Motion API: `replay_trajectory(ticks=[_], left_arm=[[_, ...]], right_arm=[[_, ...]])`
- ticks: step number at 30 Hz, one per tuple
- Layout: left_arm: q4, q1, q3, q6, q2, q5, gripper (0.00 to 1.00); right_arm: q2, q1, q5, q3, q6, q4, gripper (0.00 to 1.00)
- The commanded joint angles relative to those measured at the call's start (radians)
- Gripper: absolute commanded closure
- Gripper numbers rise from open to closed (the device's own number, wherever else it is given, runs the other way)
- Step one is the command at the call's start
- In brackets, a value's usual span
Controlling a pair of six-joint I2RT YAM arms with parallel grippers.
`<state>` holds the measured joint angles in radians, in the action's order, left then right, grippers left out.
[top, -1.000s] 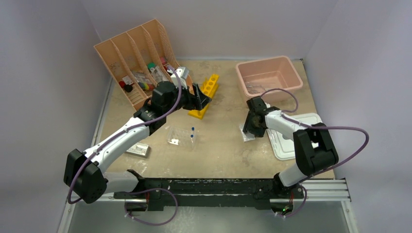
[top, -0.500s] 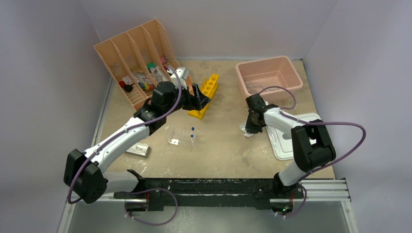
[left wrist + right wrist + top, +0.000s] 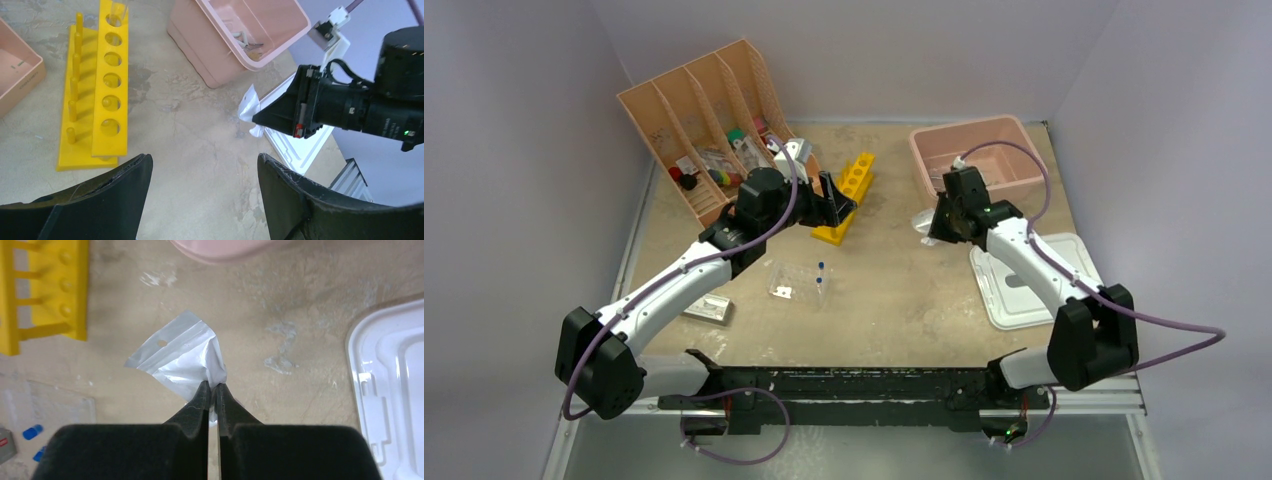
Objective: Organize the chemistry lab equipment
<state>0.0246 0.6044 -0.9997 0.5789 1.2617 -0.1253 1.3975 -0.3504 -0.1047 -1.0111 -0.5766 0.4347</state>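
Observation:
My right gripper is shut on a corner of the white packet, which hangs off the table in front of the pink tub. In the right wrist view the crumpled packet fans out from my closed gripper. My left gripper hangs open and empty beside the yellow rack; its wrist view shows my gripper over bare table, the packet ahead. A clear pack with blue-tipped pieces lies mid-table. A small pale flat box lies near the left arm.
The peach slotted organizer stands at the back left with small items in its slots. The tub's white lid lies at the right under my right arm. Metal pieces lie inside the tub. Purple walls close in on three sides.
My right gripper has shut on the white packet, lifted it off the table and carried it back toward the pink tub. The left arm has not moved.

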Motion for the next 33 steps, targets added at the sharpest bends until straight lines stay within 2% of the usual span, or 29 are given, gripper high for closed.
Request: replay_trajectory(ticks=[1, 8, 14, 18, 26, 33], left_arm=[[-0.046, 0.005, -0.005, -0.021, -0.021, 0.01, 0.24], [-0.044, 0.005, -0.012, -0.03, -0.017, 0.012, 0.24], [0.007, 0.005, -0.047, -0.062, -0.008, 0.038, 0.24], [0.046, 0.004, -0.075, -0.092, -0.001, 0.065, 0.24], [0.107, 0.004, -0.153, -0.163, 0.056, 0.066, 0.23], [0.134, 0.005, -0.198, -0.205, 0.106, 0.042, 0.23]], right_arm=[[-0.034, 0.001, -0.023, -0.116, 0.089, 0.046, 0.96], [0.0, 0.056, -0.069, -0.324, 0.211, 0.101, 0.95], [0.133, 0.224, -0.007, -0.512, 0.259, 0.112, 0.95], [0.253, 0.279, -0.003, -0.599, 0.288, 0.116, 0.95], [0.435, 0.313, 0.021, -0.645, 0.323, 0.084, 0.95], [0.532, 0.324, 0.001, -0.621, 0.299, 0.027, 0.95]])
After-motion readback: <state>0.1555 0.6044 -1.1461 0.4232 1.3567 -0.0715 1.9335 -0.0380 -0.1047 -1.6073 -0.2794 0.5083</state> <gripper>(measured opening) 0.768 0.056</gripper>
